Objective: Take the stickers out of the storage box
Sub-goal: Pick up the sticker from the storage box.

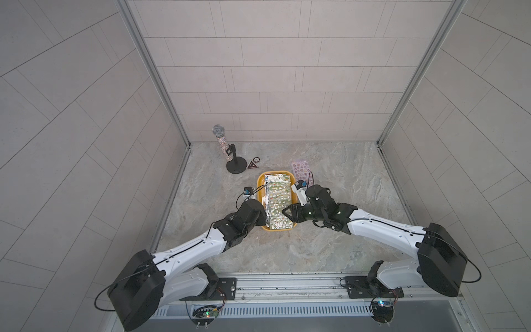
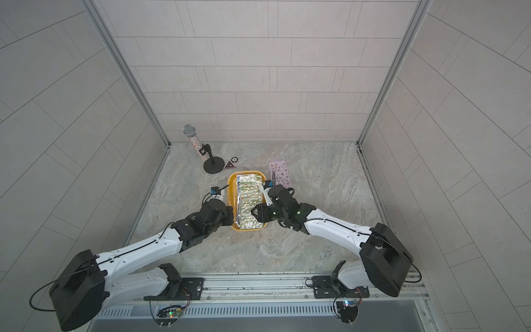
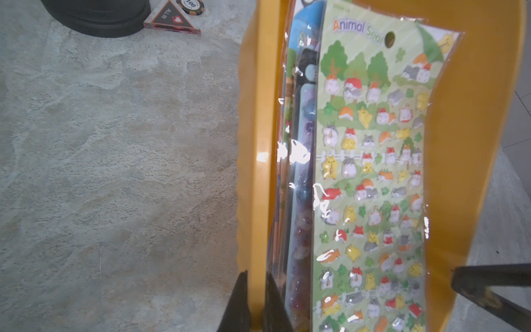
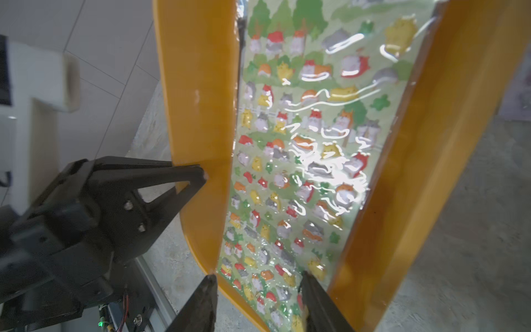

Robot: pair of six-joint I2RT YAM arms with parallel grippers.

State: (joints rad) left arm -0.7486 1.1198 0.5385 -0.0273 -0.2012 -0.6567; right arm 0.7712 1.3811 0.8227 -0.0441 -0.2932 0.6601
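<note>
**Fig.** Shallow yellow-orange plastic storage box (image 1: 260, 186) near mid-table, holding a stack of thin, glossy, film-wrapped stickers (image 1: 277, 201). The green hamster-print top sheet (image 3: 373, 172) lies flat. Other sheets peek out beneath it on the side of the wall that the left pincer (image 3: 256, 273) grips. One pink printed sheet (image 1: 300, 171) is already out, lying on the grey marbled table (image 1: 359, 215) just beside the box's far right corner.

- **Pincers:** left clenched on the box's long wall, prob. steadying it. Right pincer (image 4: 257, 276) released, jaws apart over the near end of the top sheet, nothing held.
- **Handling (est.):** sheets v. light, floppy, slick. Likely to slide on one another and hard to pinch while flat. Best hold is a short end, or the header w/ hang-hole, peeled up off the stack.
- **Surroundings:** glittery microphone (image 1: 220, 140) on black round stand (image 1: 236, 166), dark triangular badge (image 1: 252, 165) and round chip (image 1: 256, 158), all clear at rear left.
- **In the way:** box walls hug the sheet edges, so little finger room.
</note>
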